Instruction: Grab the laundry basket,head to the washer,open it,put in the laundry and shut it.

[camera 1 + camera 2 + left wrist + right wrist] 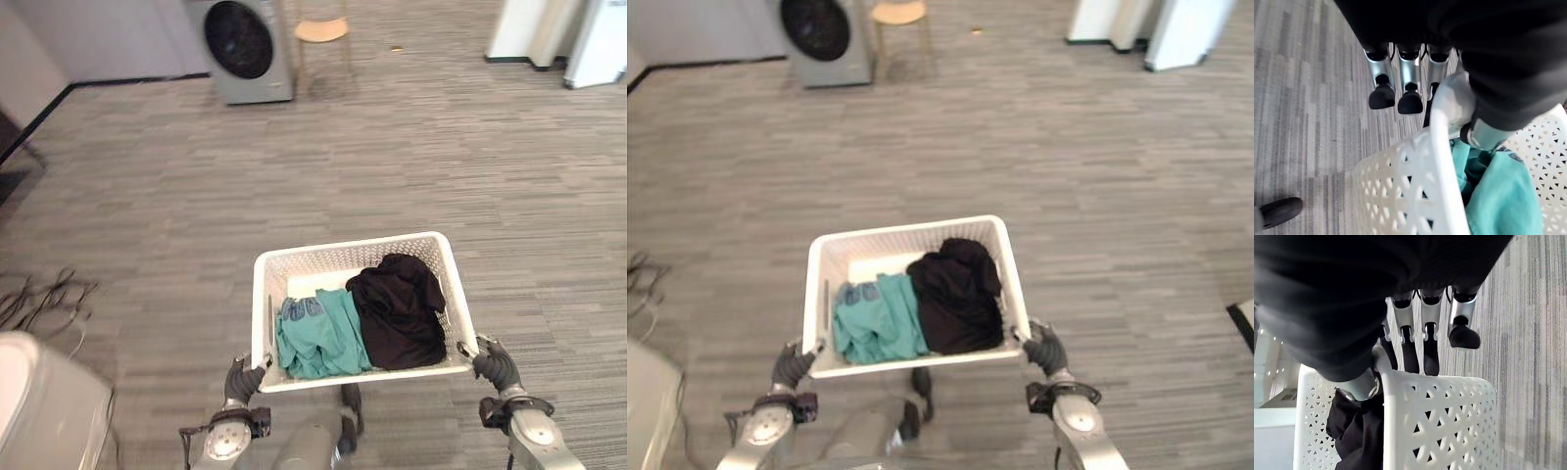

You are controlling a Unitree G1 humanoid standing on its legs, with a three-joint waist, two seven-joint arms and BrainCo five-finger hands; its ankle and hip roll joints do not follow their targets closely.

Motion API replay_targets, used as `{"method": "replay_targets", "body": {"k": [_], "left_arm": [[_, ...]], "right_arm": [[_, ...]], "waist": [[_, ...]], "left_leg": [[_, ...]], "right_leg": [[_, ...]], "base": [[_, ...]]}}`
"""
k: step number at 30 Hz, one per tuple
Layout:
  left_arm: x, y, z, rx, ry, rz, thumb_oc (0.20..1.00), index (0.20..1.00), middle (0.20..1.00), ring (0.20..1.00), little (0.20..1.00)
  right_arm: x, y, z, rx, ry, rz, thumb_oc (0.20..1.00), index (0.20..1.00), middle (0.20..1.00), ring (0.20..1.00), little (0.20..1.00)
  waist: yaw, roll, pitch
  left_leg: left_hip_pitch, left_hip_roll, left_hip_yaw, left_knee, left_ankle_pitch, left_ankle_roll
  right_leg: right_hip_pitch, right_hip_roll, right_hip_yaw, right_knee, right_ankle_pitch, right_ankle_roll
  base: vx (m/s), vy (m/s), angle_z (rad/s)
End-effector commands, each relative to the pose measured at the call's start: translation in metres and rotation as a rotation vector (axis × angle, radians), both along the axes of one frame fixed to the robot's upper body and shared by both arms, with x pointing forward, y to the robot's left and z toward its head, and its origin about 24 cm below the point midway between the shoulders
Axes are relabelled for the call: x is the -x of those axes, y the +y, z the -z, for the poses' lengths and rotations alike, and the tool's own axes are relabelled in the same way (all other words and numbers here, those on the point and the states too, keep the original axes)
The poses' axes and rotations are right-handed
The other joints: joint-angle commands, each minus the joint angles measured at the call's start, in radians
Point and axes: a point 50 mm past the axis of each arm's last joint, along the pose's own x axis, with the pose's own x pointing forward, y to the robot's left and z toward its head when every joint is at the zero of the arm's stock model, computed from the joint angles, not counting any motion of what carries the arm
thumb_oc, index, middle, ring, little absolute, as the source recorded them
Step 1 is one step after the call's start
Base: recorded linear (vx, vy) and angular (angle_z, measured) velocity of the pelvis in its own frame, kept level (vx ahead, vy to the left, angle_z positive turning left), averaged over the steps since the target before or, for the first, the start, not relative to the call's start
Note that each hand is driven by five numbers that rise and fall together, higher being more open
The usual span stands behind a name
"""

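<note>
Grey striped flooring (411, 147) runs unbroken to the washer (247, 47), which stands well apart at the far wall with its door closed and a stool (321, 34) beside it. We find the white laundry basket (294, 262) carried in front of the body, level. It holds a teal garment (323, 335) and a black garment (397, 308). We note the left robot hand (241, 380) clamped on the near left corner of the rim and the right robot hand (496, 364) clamped on the near right corner, thumbs inside and fingers outside. We judge this two-sided hold keeps the load balanced for the walk. Opening, loading and shutting remain undone.
</note>
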Motion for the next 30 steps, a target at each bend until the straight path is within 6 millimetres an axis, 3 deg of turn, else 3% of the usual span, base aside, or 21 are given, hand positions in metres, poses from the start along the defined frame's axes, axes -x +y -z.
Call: {"method": "replay_targets", "body": {"k": [1,2,3,4,5,7,9,13,15,18,19,20,21,22,23,25,27,30], "left_arm": [[-0.045,-0.003,-0.057,0.08,-0.327,0.067,0.2,0.2,0.2,0.2,0.2],[-0.045,-0.003,-0.058,0.08,-0.327,0.067,0.2,0.2,0.2,0.2,0.2],[-0.047,-0.001,-0.062,0.068,-0.344,0.073,0.2,0.2,0.2,0.2,0.2],[-0.047,0.001,-0.063,0.06,-0.35,0.072,0.2,0.2,0.2,0.2,0.2],[-0.048,0.001,-0.064,0.054,-0.353,0.073,0.2,0.2,0.2,0.2,0.2],[-0.049,0.001,-0.064,0.057,-0.352,0.08,0.2,0.2,0.2,0.2,0.2],[-0.049,0.0,-0.062,0.054,-0.338,0.09,0.2,0.2,0.2,0.2,0.2],[-0.05,0.0,-0.06,0.046,-0.329,0.092,0.2,0.2,0.2,0.2,0.2],[-0.048,0.001,-0.058,0.037,-0.325,0.082,0.2,0.2,0.2,0.2,0.2],[-0.048,0.001,-0.056,0.037,-0.321,0.082,0.2,0.2,0.2,0.2,0.2],[-0.048,-0.003,-0.055,0.05,-0.317,0.092,0.2,0.2,0.2,0.2,0.2],[-0.048,-0.003,-0.055,0.05,-0.317,0.092,0.2,0.2,0.2,0.2,0.2],[-0.049,-0.004,-0.054,0.064,-0.317,0.089,0.2,0.2,0.2,0.2,0.2],[-0.05,-0.006,-0.056,0.08,-0.321,0.089,0.2,0.2,0.2,0.2,0.2],[-0.051,-0.008,-0.056,0.09,-0.323,0.101,0.2,0.2,0.2,0.2,0.2],[-0.051,-0.008,-0.057,0.092,-0.325,0.1,0.2,0.2,0.2,0.2,0.2],[-0.052,-0.009,-0.056,0.098,-0.318,0.093,0.2,0.2,0.2,0.2,0.2],[-0.051,-0.008,-0.054,0.094,-0.31,0.092,0.2,0.2,0.2,0.2,0.2]], "right_arm": [[-0.046,0.021,-0.068,-0.199,-0.41,-0.11,0.2,0.2,0.2,0.2,0.2],[-0.046,0.021,-0.068,-0.199,-0.411,-0.111,0.2,0.2,0.2,0.2,0.2],[-0.051,0.027,-0.071,-0.197,-0.423,-0.14,0.2,0.2,0.2,0.2,0.2],[-0.052,0.029,-0.072,-0.197,-0.427,-0.146,0.2,0.2,0.2,0.2,0.2],[-0.054,0.031,-0.073,-0.185,-0.43,-0.158,0.2,0.2,0.2,0.2,0.2],[-0.054,0.03,-0.073,-0.177,-0.429,-0.16,0.2,0.2,0.2,0.2,0.2],[-0.053,0.026,-0.073,-0.188,-0.427,-0.139,0.2,0.2,0.2,0.2,0.2],[-0.051,0.023,-0.072,-0.191,-0.426,-0.123,0.2,0.2,0.2,0.2,0.2],[-0.047,0.021,-0.068,-0.185,-0.409,-0.115,0.2,0.2,0.2,0.2,0.2],[-0.042,0.016,-0.063,-0.177,-0.383,-0.1,0.2,0.2,0.2,0.2,0.2],[-0.041,0.014,-0.061,-0.178,-0.378,-0.084,0.2,0.2,0.2,0.2,0.2],[-0.041,0.014,-0.061,-0.177,-0.378,-0.084,0.2,0.2,0.2,0.2,0.2],[-0.041,0.012,-0.061,-0.174,-0.378,-0.076,0.2,0.2,0.2,0.2,0.2],[-0.041,0.011,-0.063,-0.173,-0.387,-0.069,0.2,0.2,0.2,0.2,0.2],[-0.042,0.007,-0.066,-0.173,-0.397,-0.066,0.2,0.2,0.2,0.2,0.2],[-0.042,0.006,-0.066,-0.172,-0.396,-0.061,0.2,0.2,0.2,0.2,0.2],[-0.042,0.004,-0.066,-0.17,-0.394,-0.048,0.2,0.2,0.2,0.2,0.2],[-0.043,0.002,-0.068,-0.168,-0.401,-0.039,0.2,0.2,0.2,0.2,0.2]], "waist": [[0.052,-0.077,-0.007],[0.057,-0.073,-0.008],[0.049,-0.063,0.004],[0.037,-0.053,0.014],[0.024,-0.041,0.023],[-0.01,-0.014,0.035],[-0.055,-0.011,0.049],[-0.083,-0.017,0.058],[-0.099,-0.022,0.055],[-0.104,-0.021,0.037],[-0.113,-0.02,0.02],[-0.114,-0.018,0.02],[-0.112,-0.018,0.014],[-0.111,-0.027,0.011],[-0.097,-0.046,0.026],[-0.09,-0.052,0.033],[-0.068,-0.066,0.044],[-0.033,-0.059,0.043]], "left_leg": [[0.037,0.054,0.031,0.007,-0.023,-0.154],[0.034,0.06,0.034,0.005,-0.018,-0.156],[0.105,0.068,0.041,-0.022,-0.05,-0.144],[0.155,0.072,0.04,-0.049,-0.06,-0.142],[0.206,0.076,0.035,-0.079,-0.076,-0.144],[0.272,0.084,0.007,-0.12,-0.092,-0.152],[0.345,0.072,-0.03,-0.134,-0.135,-0.161],[0.393,0.059,-0.068,-0.14,-0.169,-0.168],[0.44,0.059,-0.095,-0.137,-0.19,-0.186],[0.472,0.076,-0.124,-0.101,-0.196,-0.21],[0.468,0.11,-0.136,-0.029,-0.16,-0.242],[0.466,0.112,-0.138,-0.024,-0.163,-0.244],[0.446,0.132,-0.136,0.024,-0.132,-0.26],[0.414,0.162,-0.141,0.143,-0.07,-0.287],[0.322,0.155,-0.168,0.301,-0.045,-0.282],[0.288,0.161,-0.162,0.339,-0.049,-0.275],[0.194,0.148,-0.122,0.287,-0.075,-0.253],[0.119,0.107,-0.114,0.126,-0.112,-0.227]], "right_leg": [[-0.133,-0.216,0.079,0.192,0.276,0.168],[-0.137,-0.211,0.084,0.19,0.283,0.167],[-0.215,-0.221,0.037,0.302,0.361,0.207],[-0.274,-0.234,-0.004,0.335,0.365,0.211],[-0.341,-0.251,-0.056,0.338,0.346,0.197],[-0.437,-0.236,-0.117,0.312,0.309,0.161],[-0.503,-0.238,-0.166,0.209,0.302,0.142],[-0.529,-0.219,-0.162,0.12,0.315,0.14],[-0.549,-0.219,-0.19,0.024,0.356,0.145],[-0.532,-0.231,-0.215,0.03,0.361,0.132],[-0.502,-0.218,-0.194,0.028,0.35,0.109],[-0.5,-0.217,-0.196,0.026,0.349,0.108],[-0.477,-0.217,-0.199,0.019,0.34,0.1],[-0.45,-0.222,-0.198,0.012,0.334,0.081],[-0.403,-0.216,-0.182,-0.013,0.316,0.048],[-0.38,-0.214,-0.183,-0.023,0.302,0.039],[-0.332,-0.229,-0.174,-0.045,0.285,0.042],[-0.278,-0.219,-0.142,-0.064,0.246,0.061]], "base": [[0.25,0.125,0.05],[0.22,0.141,-0.22],[0.23,0.138,-0.21],[0.36,0.196,-0.32],[0.29,0.124,-0.12],[0.34,0.103,0.26],[0.42,0.038,0.45],[0.32,-0.024,0.69],[0.49,-0.101,0.74],[0.3,-0.09,0.44],[0.29,-0.112,0.19],[0.28,-0.122,0.28],[0.2,-0.135,0.28],[0.33,-0.257,0.3],[0.23,-0.214,0.17],[0.18,-0.126,-0.01],[0.27,-0.072,-0.01],[0.38,0.028,-0.17]]}}
